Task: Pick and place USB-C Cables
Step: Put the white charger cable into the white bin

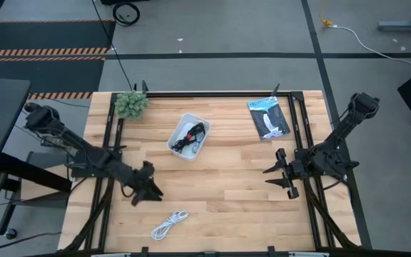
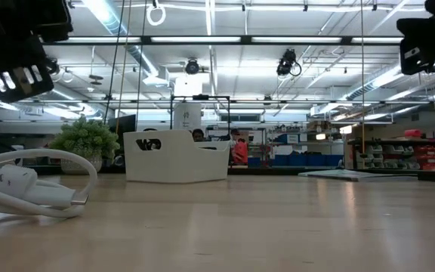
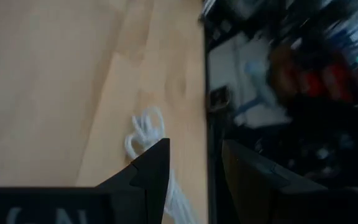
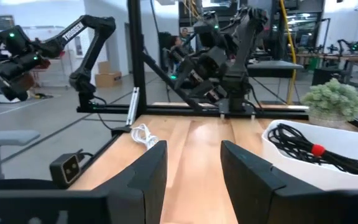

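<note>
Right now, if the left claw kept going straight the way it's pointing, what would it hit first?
Most likely the white cable. The left claw is open, and the coil lies on the table just ahead of its fingers. In the overhead view it aims down toward that coil. Depth is uncertain; it might reach bare wood first.

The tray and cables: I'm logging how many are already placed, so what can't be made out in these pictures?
- High view: the dark cables in the white tray tangle together, too small to count.
- Low view: the tray wall hides its contents.
- Right wrist view: picture's edge cuts off the tray; only a black cable with a red band shows.
- Left wrist view: the left claw covers part of the white cable; background blurred.
</note>
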